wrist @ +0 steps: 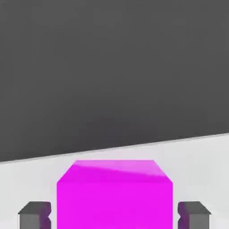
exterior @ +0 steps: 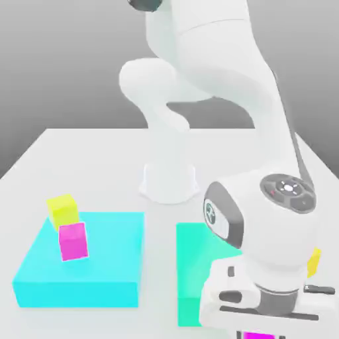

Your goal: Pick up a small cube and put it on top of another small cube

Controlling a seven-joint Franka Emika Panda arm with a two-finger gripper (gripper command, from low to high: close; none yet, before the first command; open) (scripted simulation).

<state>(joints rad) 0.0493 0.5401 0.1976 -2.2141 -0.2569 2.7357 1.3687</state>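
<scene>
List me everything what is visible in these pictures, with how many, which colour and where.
Magenta cubes: 2, magenta, one over the cyan block, one between the jaws
Yellow cube: 1, yellow, behind the first magenta cube
Flat block: 1, cyan, exterior view's left
Flat block: 1, green, partly behind the arm
Small piece: 1, yellow-orange, exterior view's right, partly hidden
Table: 1, pale, under all
Arm: 1, white, over the table
Jaws: 2, dark grey, either side of a magenta cube, narrow gaps

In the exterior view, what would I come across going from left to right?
Turquoise block, green block, gripper, small yellow cube.
</scene>
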